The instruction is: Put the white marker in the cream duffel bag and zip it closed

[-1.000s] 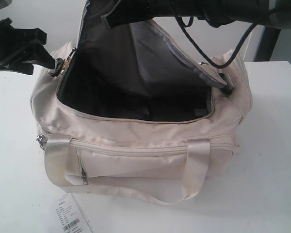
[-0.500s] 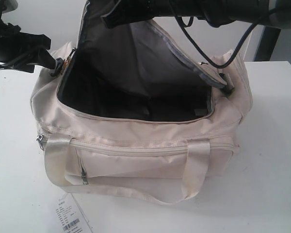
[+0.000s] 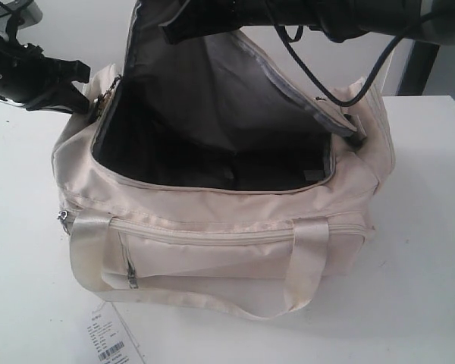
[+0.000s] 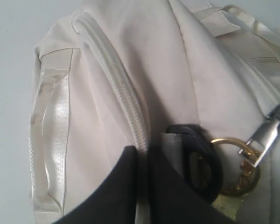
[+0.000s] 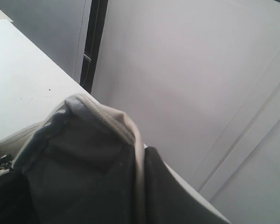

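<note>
Your right gripper is pinched shut on the lifted top flap of the soft cream fabric duffel bag, holding the mouth wide so the dark lining shows. Your left gripper sits at the bag's end by the gold metal ring and the zipper start, likely staged for zipping. Its jaws are shut. Slim white marker: not visible in any view (maybe inside, can't confirm). White paper barcode tag: print too small to read.

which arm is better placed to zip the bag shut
probably left. the left gripper sits at the end of the bag, right by the zipper. the right gripper is up top, shut on the flap, holding it open.
</note>
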`<state>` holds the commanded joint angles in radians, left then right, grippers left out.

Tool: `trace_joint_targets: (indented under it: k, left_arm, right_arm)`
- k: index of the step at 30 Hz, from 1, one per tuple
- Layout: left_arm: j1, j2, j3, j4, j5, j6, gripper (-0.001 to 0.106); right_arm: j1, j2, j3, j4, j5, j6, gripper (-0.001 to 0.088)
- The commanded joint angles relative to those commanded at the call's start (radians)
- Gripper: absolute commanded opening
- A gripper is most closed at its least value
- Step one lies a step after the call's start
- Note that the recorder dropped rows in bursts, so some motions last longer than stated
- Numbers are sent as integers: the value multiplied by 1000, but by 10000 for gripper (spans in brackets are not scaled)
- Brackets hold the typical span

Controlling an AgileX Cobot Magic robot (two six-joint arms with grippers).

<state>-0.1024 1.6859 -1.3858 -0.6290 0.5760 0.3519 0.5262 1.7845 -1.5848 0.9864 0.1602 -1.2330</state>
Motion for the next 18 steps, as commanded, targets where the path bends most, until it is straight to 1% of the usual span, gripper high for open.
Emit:
trace_joint_targets:
  k: [5,10,18]
  left_arm:
    - [0,-9,0,2,0,0,0]
    - [0,-11,0,9,16,73,0]
    - [0,-11,0,9,-16,73,0]
  right_arm:
    - [0,0,0,0,0,0,0]
    - [0,0,0,0,0,0,0]
    - [0,0,0,0,0,0,0]
